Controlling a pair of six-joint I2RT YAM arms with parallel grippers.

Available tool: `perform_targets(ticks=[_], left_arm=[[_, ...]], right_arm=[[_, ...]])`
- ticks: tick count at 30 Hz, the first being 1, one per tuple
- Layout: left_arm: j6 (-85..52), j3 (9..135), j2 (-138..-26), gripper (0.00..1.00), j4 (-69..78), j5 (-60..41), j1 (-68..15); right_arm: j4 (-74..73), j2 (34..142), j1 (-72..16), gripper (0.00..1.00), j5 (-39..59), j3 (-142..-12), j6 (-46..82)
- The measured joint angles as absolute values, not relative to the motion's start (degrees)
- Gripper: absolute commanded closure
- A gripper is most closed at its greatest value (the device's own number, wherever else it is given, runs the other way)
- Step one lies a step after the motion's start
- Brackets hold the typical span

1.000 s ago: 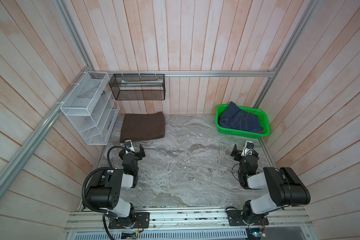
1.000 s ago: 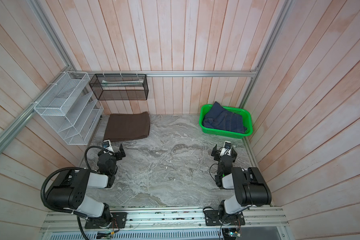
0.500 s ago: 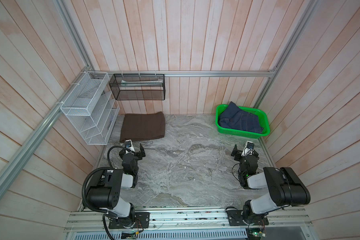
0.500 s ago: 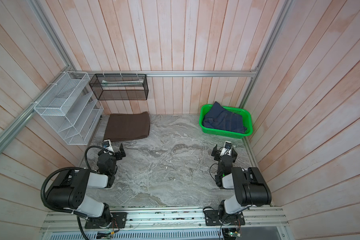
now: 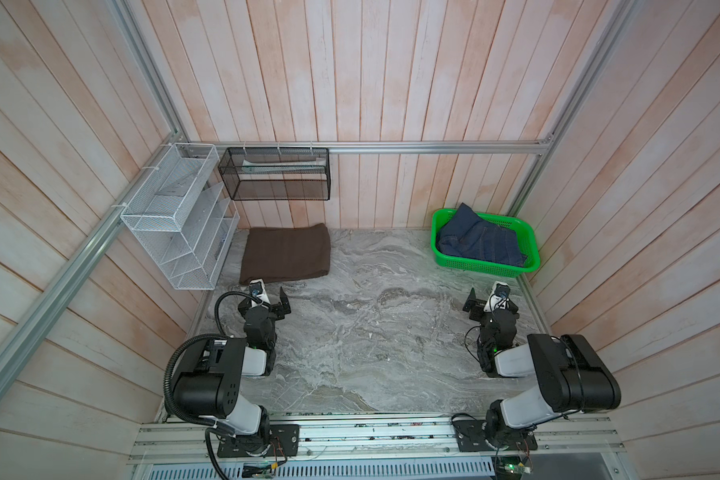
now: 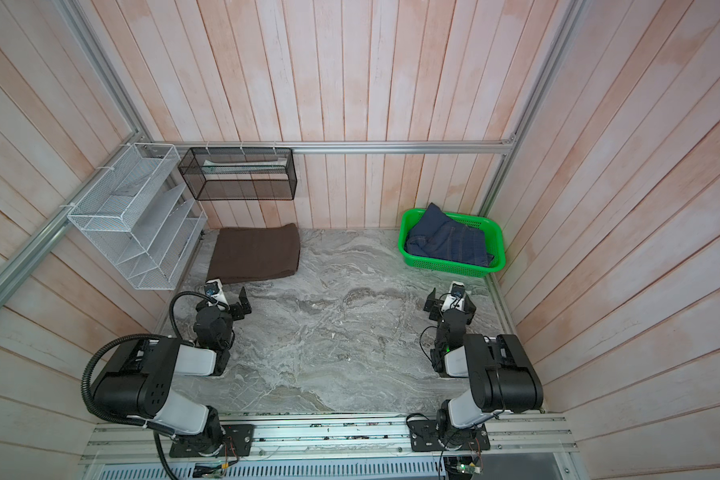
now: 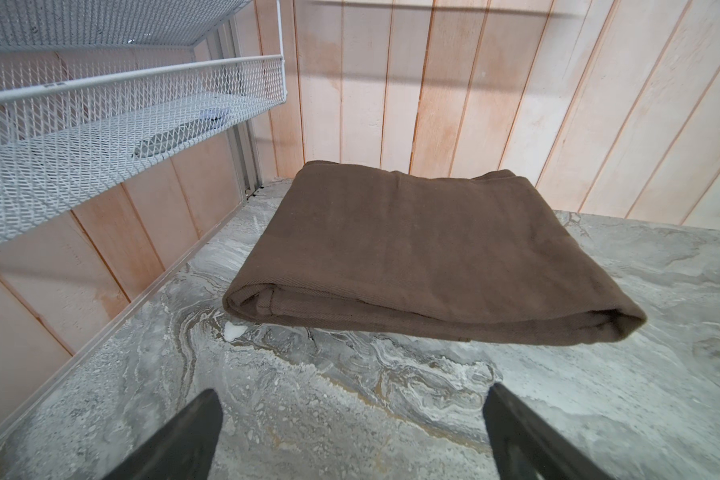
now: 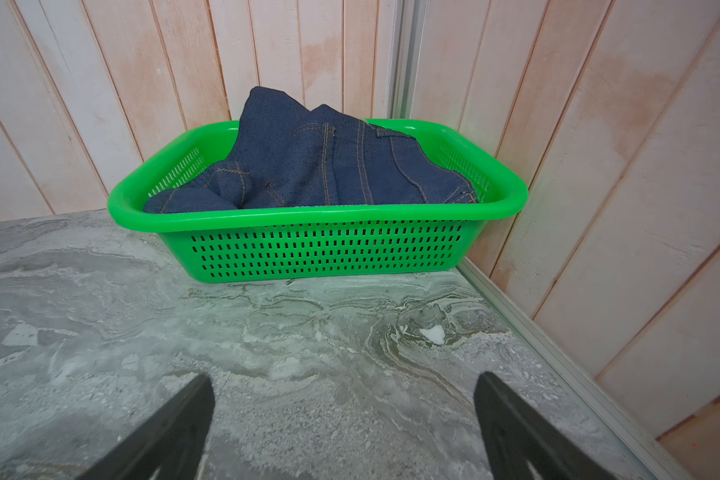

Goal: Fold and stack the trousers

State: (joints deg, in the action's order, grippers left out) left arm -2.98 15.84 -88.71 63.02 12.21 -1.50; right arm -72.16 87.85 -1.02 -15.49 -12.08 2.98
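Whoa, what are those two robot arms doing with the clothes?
Nothing is being held right now. Both robot arms sit folded near the front of the table, and the left end effector and right end effector are open with nothing in them. The brown trousers lie folded flat in the far left corner. The blue jeans sit bunched up in the green basket in the far right corner, not folded yet.
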Motion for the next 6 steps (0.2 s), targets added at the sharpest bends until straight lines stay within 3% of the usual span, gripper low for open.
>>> perform_targets(ticks=[6], left_arm=[[-2.98, 15.84, -88.71, 0.00, 63.02, 12.21, -1.50]], right_arm=[[-72.01, 87.85, -0.84, 0.02, -15.09, -12.16, 3.01]])
